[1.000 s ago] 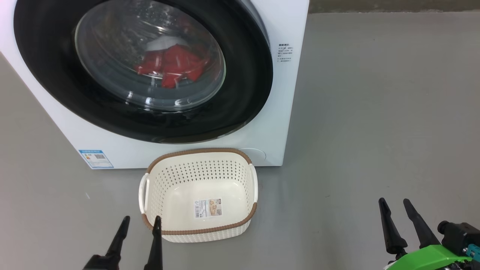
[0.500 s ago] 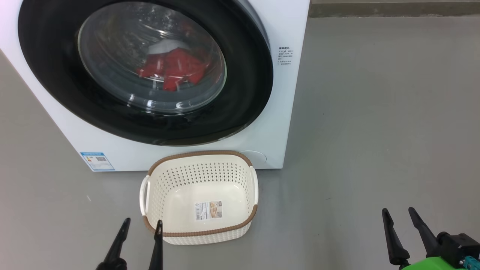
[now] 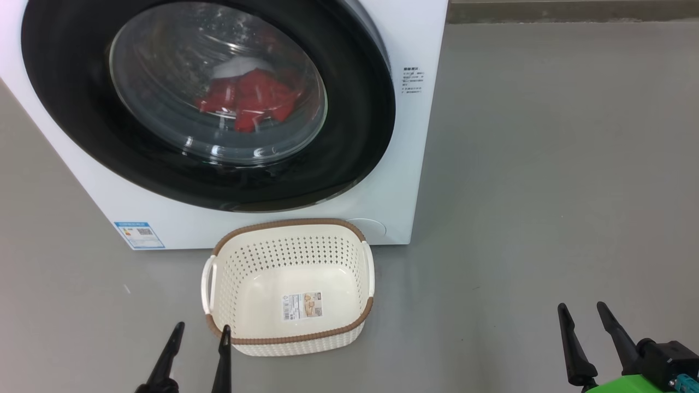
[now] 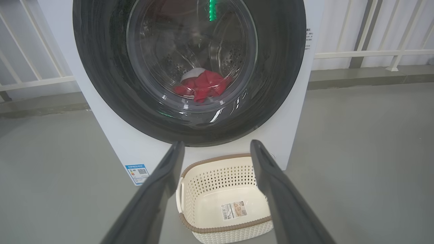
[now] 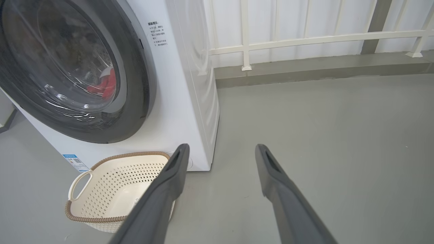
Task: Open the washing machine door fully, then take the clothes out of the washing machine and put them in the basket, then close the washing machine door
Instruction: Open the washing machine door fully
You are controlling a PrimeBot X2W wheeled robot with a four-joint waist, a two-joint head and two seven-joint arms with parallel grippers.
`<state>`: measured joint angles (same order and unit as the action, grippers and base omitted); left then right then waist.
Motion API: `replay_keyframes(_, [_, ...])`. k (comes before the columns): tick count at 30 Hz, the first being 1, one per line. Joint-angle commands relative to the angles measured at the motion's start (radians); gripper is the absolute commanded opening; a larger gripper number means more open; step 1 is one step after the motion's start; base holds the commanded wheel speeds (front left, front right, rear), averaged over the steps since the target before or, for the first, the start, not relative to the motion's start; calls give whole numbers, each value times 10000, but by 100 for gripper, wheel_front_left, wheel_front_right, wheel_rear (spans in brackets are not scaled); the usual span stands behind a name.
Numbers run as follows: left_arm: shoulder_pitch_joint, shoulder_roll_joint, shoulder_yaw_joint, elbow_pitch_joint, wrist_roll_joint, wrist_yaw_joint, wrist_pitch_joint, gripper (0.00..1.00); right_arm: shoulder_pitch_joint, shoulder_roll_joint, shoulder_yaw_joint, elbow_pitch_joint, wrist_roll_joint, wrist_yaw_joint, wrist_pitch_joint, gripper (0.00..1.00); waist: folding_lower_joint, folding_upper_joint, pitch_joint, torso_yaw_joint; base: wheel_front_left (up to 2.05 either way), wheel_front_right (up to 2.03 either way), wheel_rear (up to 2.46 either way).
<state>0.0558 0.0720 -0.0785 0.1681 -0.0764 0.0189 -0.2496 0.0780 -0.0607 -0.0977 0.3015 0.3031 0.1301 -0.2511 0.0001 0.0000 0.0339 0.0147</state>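
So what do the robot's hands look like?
Each has two long, thin, dark fingers tapering to points. The left gripper looks all black. The right gripper has a bright green piece, a black block and a teal plug.

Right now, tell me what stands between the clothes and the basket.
The washing machine door, which looks shut, covers the clothes behind its glass. The basket sits empty on the floor just below it, nothing else between. The left gripper and right gripper are open, clear of the door.
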Motion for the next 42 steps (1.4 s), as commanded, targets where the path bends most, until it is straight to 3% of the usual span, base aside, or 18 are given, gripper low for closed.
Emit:
replay_keyframes(1, [-155, 9, 387, -199, 104, -71, -122, 100, -111, -124, 143, -265, -124, 6, -107, 100, 0, 0, -5, 5, 0, 0, 0])
replay_keyframes(7, [-221, -57, 460, -209, 155, -184, -122, 100, -175, -57, -2, -483, 71, 6, -107, 100, 0, 0, 26, 54, 0, 0, 0])
replay_keyframes(8, [-241, -71, 468, -233, 155, -201, -122, 100, -187, -32, -21, -519, 207, 6, -107, 42, 0, 0, 33, 76, 0, 0, 0])
replay_keyframes(9, [-253, -84, 469, -253, 157, -216, -122, 100, -211, -10, -6, -534, 365, 6, -107, 0, 0, 0, 45, 99, 0, 0, 0])
replay_keyframes(15, [-333, -161, 391, -349, 104, -242, -122, 100, -937, 73, 287, -575, 1736, 6, -107, 0, 0, 0, 290, 247, 0, 0, 0])
replay_keyframes(23, [-770, -204, 102, -344, 91, -303, -122, 100, -3295, 35, 803, -456, 3453, 6, -107, 0, 0, 0, 906, 584, 0, 0, 0])
replay_keyframes(35, [-1598, -216, -768, -282, -193, -204, -122, 100, -6815, -1098, 1373, 593, 4906, 6, -107, 0, 0, 0, 1923, 1675, 0, 0, 0])
replay_keyframes(42, [-1884, -216, -1166, -262, -370, -107, -122, 100, -8402, -1778, 2154, 1198, 7086, 6, 284, 0, 0, 0, 2470, 2154, 0, 0, 0])
